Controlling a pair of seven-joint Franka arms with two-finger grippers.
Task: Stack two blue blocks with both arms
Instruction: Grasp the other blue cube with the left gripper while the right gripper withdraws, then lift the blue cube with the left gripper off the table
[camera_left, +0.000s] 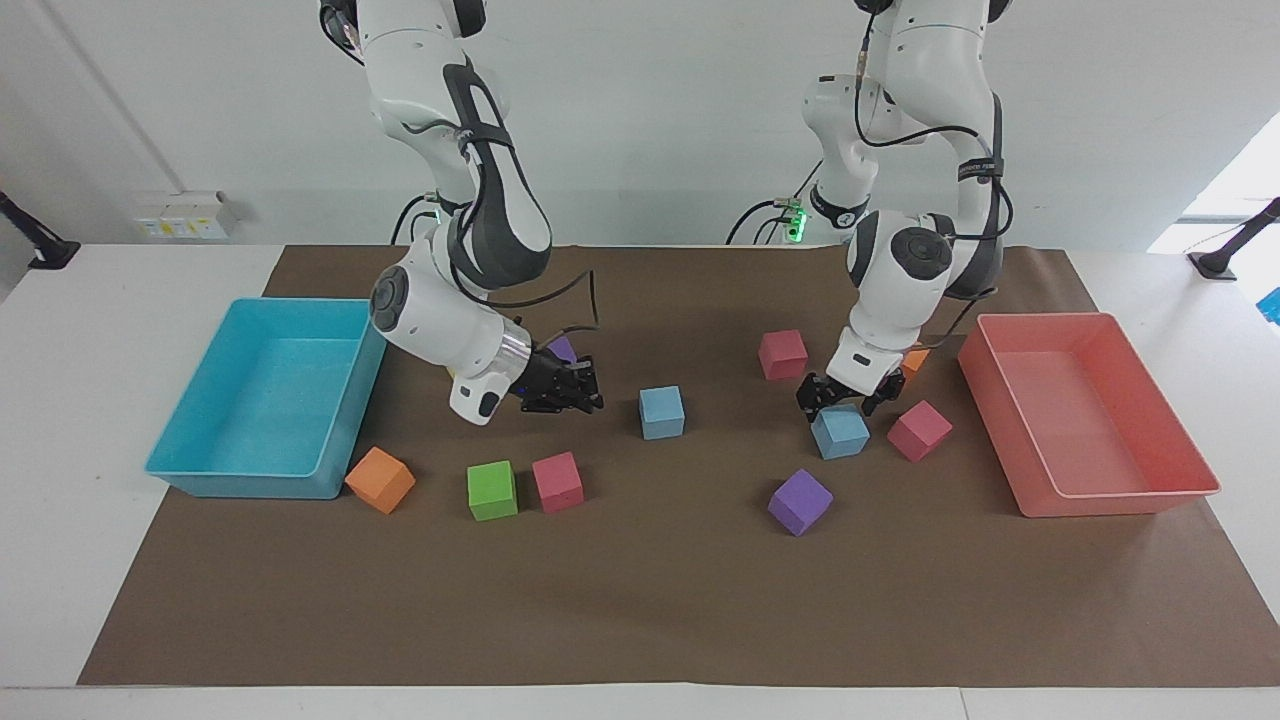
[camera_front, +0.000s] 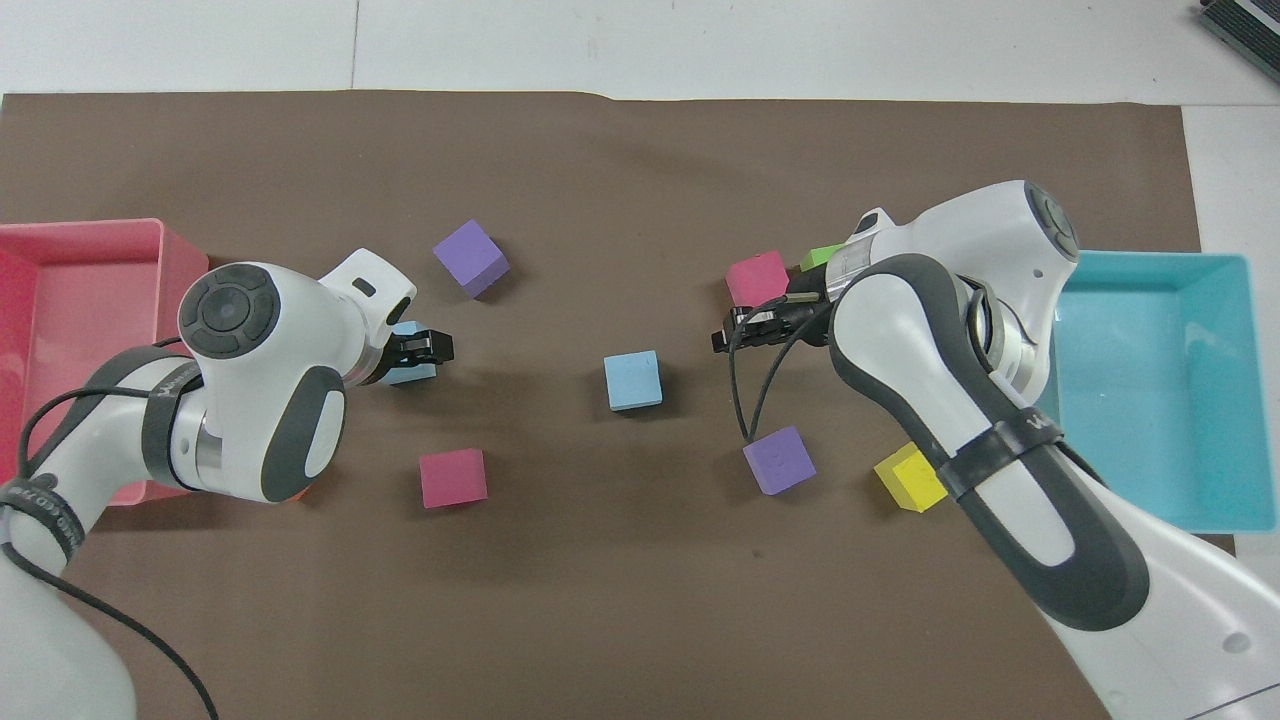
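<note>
Left pincer (camera_left: 838, 395) stands open just above the small sky-blue foam cube (camera_left: 840, 432) (lower squarely before closing); right pincer (camera_left: 572, 392), fingertips closed and empty, hovers beside the middle sky-blue foam cube (camera_left: 662, 412).

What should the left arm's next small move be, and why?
Probably lower the left gripper and close it: it hangs open just over the blue block beside the pink cube, not yet gripping. The right gripper hangs near the middle blue block.
</note>
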